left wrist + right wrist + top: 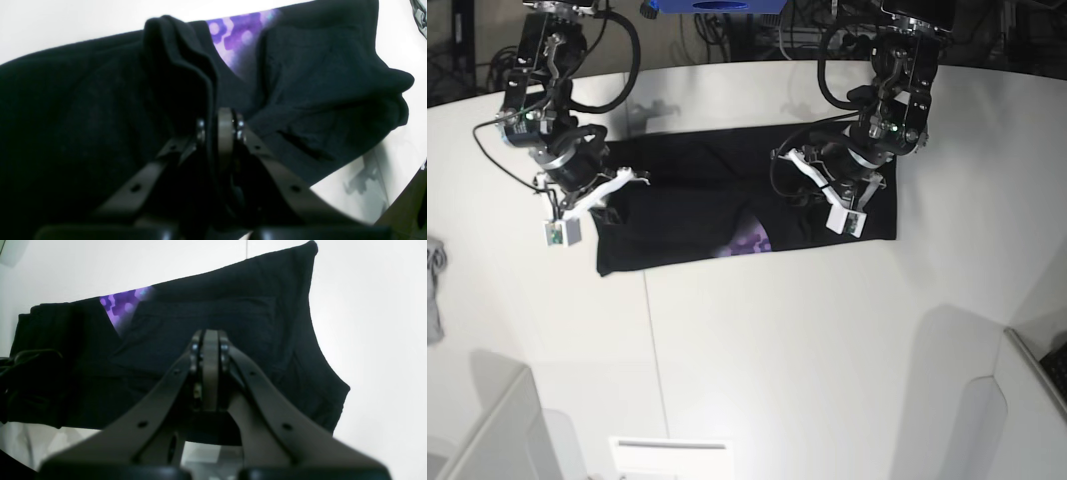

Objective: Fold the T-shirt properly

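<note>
The black T-shirt (687, 230) lies spread across the white table, with a patch of purple print (749, 242) showing at its near edge. In the left wrist view my left gripper (217, 123) is shut on a raised fold of the T-shirt (83, 116), and the print (233, 40) shows just beyond it. In the base view this gripper (785, 157) sits over the shirt's right half. My right gripper (210, 340) is shut with nothing between its fingertips, above the T-shirt (233, 306). In the base view it (637, 178) is at the shirt's left end.
A small grey cloth (432, 290) lies at the table's far left edge. White box-like walls stand at the near left (487, 430) and near right (1027, 400). Cables and equipment crowd the back edge behind both arms.
</note>
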Robot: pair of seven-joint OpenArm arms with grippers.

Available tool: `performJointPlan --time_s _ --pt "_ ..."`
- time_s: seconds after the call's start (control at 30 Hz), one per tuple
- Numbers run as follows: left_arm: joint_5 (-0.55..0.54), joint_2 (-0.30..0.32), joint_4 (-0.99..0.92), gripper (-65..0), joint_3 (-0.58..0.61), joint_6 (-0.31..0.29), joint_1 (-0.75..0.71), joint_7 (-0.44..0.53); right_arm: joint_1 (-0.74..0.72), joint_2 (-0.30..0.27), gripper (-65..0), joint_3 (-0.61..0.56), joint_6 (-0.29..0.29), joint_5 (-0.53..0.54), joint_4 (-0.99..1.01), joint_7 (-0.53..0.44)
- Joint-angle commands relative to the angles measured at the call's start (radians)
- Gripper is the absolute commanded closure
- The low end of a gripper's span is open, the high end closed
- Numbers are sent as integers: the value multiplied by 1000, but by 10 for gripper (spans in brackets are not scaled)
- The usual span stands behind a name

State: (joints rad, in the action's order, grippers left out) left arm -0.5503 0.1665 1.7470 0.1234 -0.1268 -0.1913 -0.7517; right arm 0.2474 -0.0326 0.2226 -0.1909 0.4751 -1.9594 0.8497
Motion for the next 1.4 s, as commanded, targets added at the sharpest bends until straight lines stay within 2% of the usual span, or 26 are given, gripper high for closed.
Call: performJointPlan --time_s 0.0,1.37 --pt "-12 0 15 -13 -3 -3 9 21 -9 -5 0 4 0 14 -16 -23" --pt "-12 -5 -26 -13 -6 -3 14 25 -7 -5 0 4 0 15 -16 -20"
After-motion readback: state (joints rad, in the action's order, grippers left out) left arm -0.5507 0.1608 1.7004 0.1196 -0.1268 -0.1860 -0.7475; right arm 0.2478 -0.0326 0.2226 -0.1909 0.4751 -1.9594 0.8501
